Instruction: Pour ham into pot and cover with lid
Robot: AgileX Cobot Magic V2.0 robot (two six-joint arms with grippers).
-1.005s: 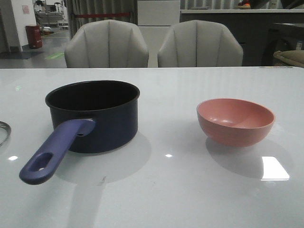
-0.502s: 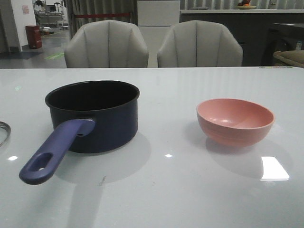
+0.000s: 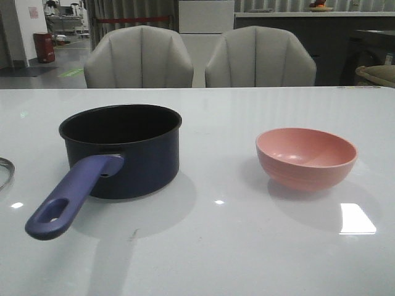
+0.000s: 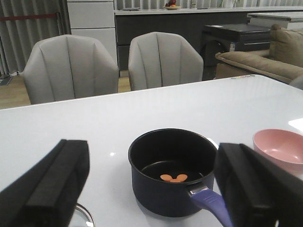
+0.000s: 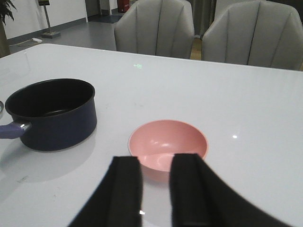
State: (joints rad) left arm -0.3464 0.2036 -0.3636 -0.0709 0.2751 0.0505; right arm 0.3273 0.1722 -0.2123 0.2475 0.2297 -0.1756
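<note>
The dark navy pot (image 3: 120, 151) stands upright on the left of the white table, its blue-purple handle (image 3: 68, 197) pointing toward me. A few orange-pink ham pieces (image 4: 173, 178) lie on its bottom, seen only in the left wrist view. Only a sliver of the lid's metal rim (image 3: 5, 169) shows at the far left edge; it also shows in the left wrist view (image 4: 85, 215). My left gripper (image 4: 152, 151) is wide open and empty, set back from the pot. My right gripper (image 5: 156, 163) is open with a narrow gap, empty, just short of the pink bowl (image 5: 168, 144).
The pink bowl (image 3: 307, 157) stands upright and empty on the right of the table. Two grey chairs (image 3: 197, 58) stand behind the far table edge. Neither arm shows in the front view.
</note>
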